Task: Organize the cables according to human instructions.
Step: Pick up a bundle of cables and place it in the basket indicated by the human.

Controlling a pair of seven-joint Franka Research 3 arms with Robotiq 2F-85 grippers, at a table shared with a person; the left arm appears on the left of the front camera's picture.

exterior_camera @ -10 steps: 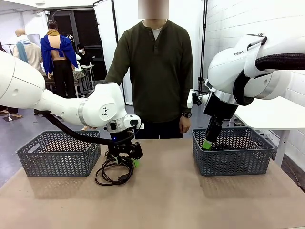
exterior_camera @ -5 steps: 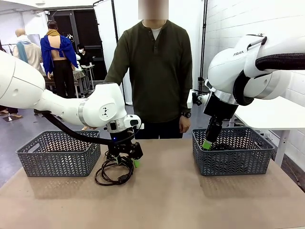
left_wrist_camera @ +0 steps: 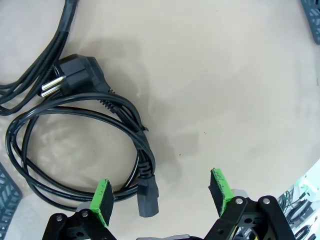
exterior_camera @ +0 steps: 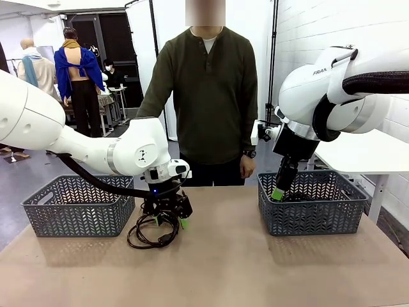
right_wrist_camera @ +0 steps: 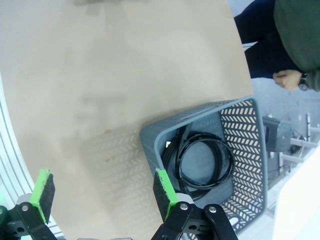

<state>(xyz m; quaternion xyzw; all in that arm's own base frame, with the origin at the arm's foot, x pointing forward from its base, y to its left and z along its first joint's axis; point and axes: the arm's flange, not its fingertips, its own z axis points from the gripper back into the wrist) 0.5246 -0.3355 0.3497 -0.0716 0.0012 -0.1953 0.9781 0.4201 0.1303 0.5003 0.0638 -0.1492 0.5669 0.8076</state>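
Hovering low in the front view, the left gripper [exterior_camera: 167, 220] sits at the lower left of centre, right over the loose cord [exterior_camera: 149, 235], jaws spread wide and gripping nothing. That cord lies on the bare table [exterior_camera: 243, 268] just beside the left basket [exterior_camera: 38, 203], so this looks like the line-up for a pick. At centre right, the right gripper [exterior_camera: 278, 194] hangs above the level of the right basket [exterior_camera: 307, 222], equally wide and empty. The person [exterior_camera: 208, 96] stands behind the table at top centre, arms down.

Over to the left wrist view: 2 green pads frame the bottom edge, and the left gripper [left_wrist_camera: 161, 192] straddles the lower right bend of the loose cord [left_wrist_camera: 141, 147]. The cord is thin, glossy black, wound in several slack oval turns; its chunky round plug [left_wrist_camera: 75, 80] with metal pins lies at upper left, its blocky connector [left_wrist_camera: 148, 199] between the pads. The table [left_wrist_camera: 235, 90] is matt beige board.

Now the right wrist view: the right gripper [right_wrist_camera: 103, 192] is open across the bottom, looking down past the right basket [right_wrist_camera: 200, 112], grey plastic with a chevron lattice, at lower right. A stowed cord [right_wrist_camera: 177, 161] sits coiled in a neat ring inside, likely parked there as sorted; whether it is 1 cord or more, I cannot tell. The person's hand [right_wrist_camera: 287, 79] shows at upper right.
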